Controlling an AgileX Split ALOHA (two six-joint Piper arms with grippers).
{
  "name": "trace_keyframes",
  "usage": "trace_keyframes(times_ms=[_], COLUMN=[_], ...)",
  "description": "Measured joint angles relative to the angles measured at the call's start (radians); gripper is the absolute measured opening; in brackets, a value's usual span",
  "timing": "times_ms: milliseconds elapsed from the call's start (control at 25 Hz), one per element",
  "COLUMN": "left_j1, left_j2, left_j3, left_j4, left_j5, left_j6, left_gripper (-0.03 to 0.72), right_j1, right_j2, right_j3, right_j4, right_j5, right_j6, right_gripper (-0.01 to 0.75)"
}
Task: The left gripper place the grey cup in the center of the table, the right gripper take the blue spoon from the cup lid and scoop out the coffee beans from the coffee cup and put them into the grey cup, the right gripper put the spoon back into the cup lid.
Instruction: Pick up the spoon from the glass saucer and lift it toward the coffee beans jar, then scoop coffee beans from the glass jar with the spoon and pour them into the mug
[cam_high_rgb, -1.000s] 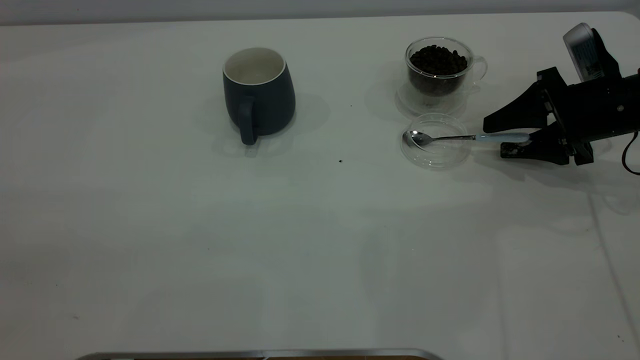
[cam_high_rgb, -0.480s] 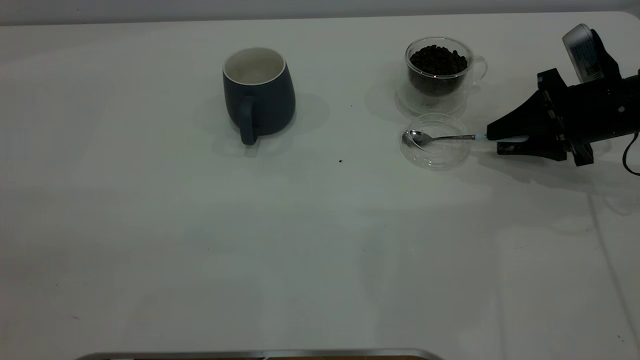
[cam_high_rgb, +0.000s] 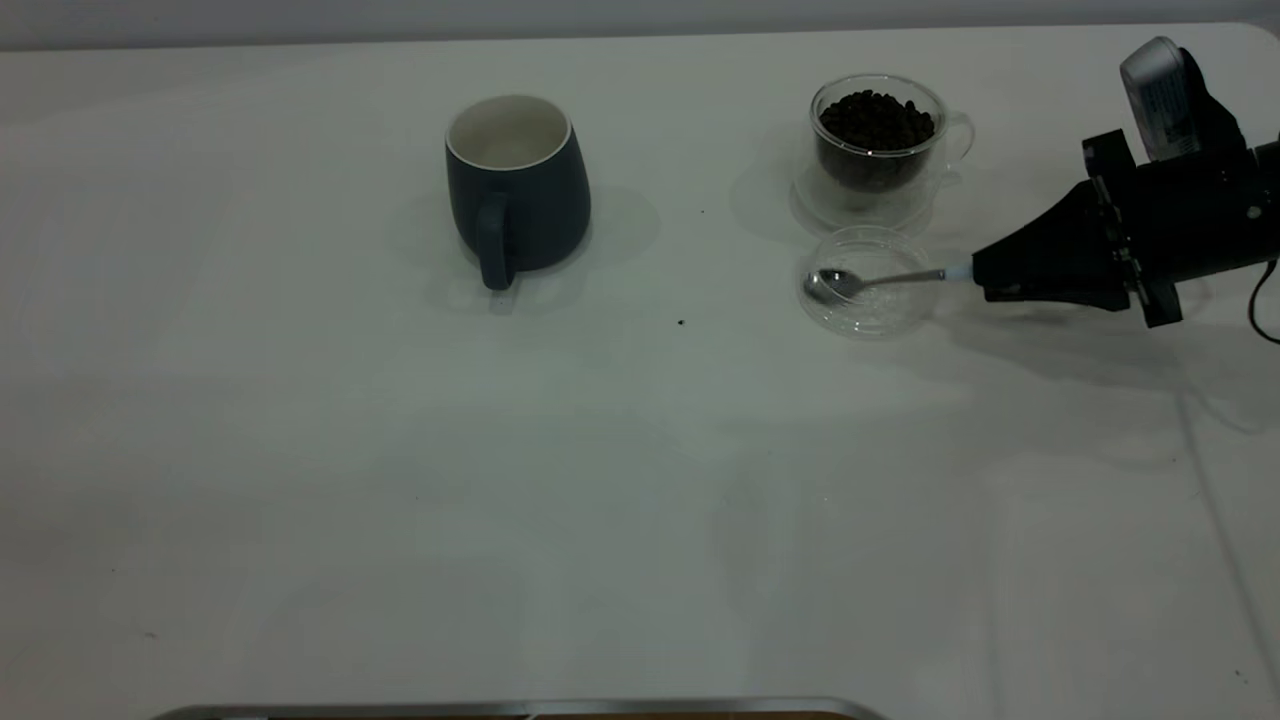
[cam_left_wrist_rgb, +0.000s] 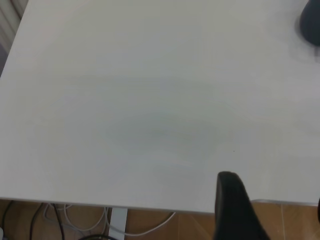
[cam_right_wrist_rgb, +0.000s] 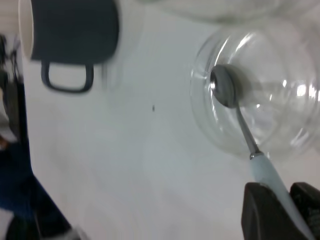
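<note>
1. The right gripper (cam_high_rgb: 985, 280) sits low over the table (cam_high_rgb: 600, 480) at its right side, its jaws closed tight on the pale blue handle of the blue spoon (cam_high_rgb: 880, 280)
2. The spoon's metal bowl lies over the cup lid (cam_high_rgb: 868, 312), a shallow clear disc, with the handle reaching out past the lid's rim toward the gripper; the right wrist view shows the same grip, the handle (cam_right_wrist_rgb: 270, 175) pinched between the two black fingers (cam_right_wrist_rgb: 260, 210)
3. The coffee cup (cam_high_rgb: 880, 150), clear glass and heaped with coffee beans (cam_high_rgb: 876, 118), stands just behind the lid
4. The grey cup (cam_high_rgb: 517, 185) stands upright near the middle of the table's far half, well apart from the glass cup, handle toward the camera, white inside
5. Of the left gripper only one black finger (cam_left_wrist_rgb: 235, 210) shows, at the table's near edge in its own wrist view; how far it is open cannot be told
</note>
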Motion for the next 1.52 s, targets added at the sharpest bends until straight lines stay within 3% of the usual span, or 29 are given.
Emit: trace_keyframes(times_ms=[480,640,800,1120,1520], left_j1=[0.000,0.000,0.000,0.000,0.000], left_j2=[0.000,0.000,0.000,0.000,0.000], left_j3=[0.000,0.000,0.000,0.000,0.000], left_j4=[0.000,0.000,0.000,0.000,0.000], left_j5=[0.000,0.000,0.000,0.000,0.000], left_j6=[0.000,0.000,0.000,0.000,0.000], left_gripper=[0.466,0.466,0.466,0.466,0.466], right_j1=[0.000,0.000,0.007,0.010,0.010], right_j2=[-0.267,-0.340,-0.314,-0.192,-0.129], right_j3=[0.000,-0.006,-0.071,-0.212,-0.242], right_j4=[-0.117,-0.038,-0.052,-0.190,-0.181], right_j5=[0.008,-0.081,-0.112,-0.042,-0.032], right_j6=[0.140,0.204,0.308,0.576,0.607], right_gripper=[0.105,0.105,0.105,0.105,0.105])
